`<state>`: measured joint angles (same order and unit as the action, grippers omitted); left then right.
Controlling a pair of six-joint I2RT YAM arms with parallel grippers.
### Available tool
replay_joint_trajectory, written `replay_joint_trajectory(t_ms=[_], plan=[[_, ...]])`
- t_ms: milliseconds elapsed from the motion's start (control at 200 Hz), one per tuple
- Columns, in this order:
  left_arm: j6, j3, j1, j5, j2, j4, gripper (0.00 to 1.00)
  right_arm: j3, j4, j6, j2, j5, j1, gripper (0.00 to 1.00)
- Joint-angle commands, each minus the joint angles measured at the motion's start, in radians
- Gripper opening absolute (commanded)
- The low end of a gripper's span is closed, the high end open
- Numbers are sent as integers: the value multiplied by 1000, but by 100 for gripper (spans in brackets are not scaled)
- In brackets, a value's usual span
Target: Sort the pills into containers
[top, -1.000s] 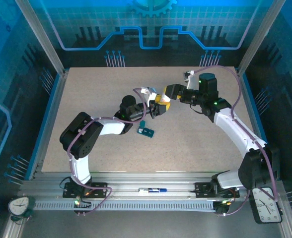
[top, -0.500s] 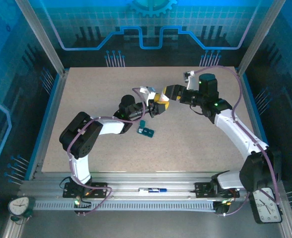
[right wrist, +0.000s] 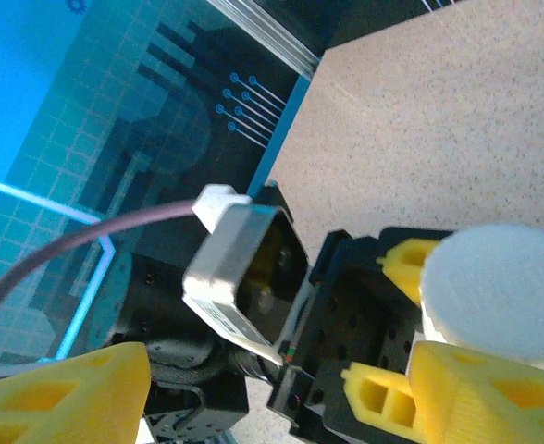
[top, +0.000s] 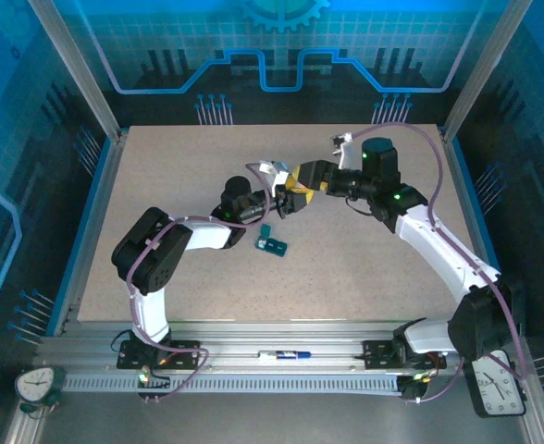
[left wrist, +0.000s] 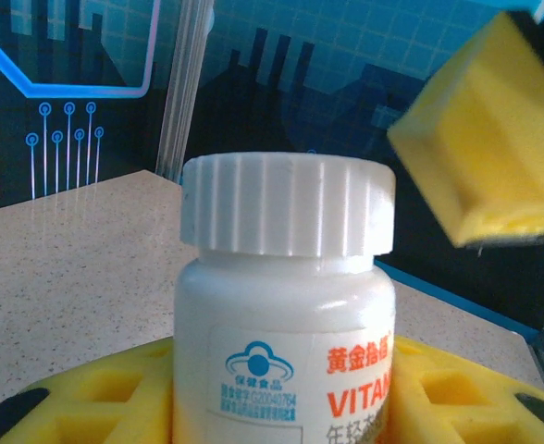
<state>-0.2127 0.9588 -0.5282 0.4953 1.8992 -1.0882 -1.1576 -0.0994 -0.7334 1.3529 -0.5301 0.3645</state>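
**Left gripper (top: 284, 198) clamping pill bottle (left wrist: 286, 305), right gripper (top: 302, 178) hanging open beside it**

Top view: the left gripper is holding the white bottle above the middle of the counter (top: 161, 185). The right gripper is sitting just beside it. The teal pill box (top: 273, 246) is lying on the counter near the left gripper, not touching it.

Left wrist: the bottle is sitting between yellow pads, ribbed cap (left wrist: 286, 208) on.

Right wrist: the right gripper's yellow fingers (right wrist: 494, 398) are standing wide apart, one just beside the cap.

White bottle (left wrist: 286, 324) label: orange "VITA", perhaps "G20040764"
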Motion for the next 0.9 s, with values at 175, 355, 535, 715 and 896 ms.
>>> replay_joint_trajectory(t_ms=[175, 355, 535, 715, 896], plan=[[-11, 13, 3, 46, -6, -28, 0, -180, -226, 174, 14, 87, -67, 75], [-8, 9, 6, 67, -16, -22, 0, -287, -415, 317, 98, 161, -80, 75], [-11, 15, 6, 84, -25, -8, 0, -324, -481, 366, 154, 144, -77, 76], [-15, 21, 6, 97, -26, -4, 0, -325, -494, 384, 180, 135, -63, 76], [-21, 21, 7, 105, -29, -4, 0, -331, -492, 384, 201, 130, -49, 76]])
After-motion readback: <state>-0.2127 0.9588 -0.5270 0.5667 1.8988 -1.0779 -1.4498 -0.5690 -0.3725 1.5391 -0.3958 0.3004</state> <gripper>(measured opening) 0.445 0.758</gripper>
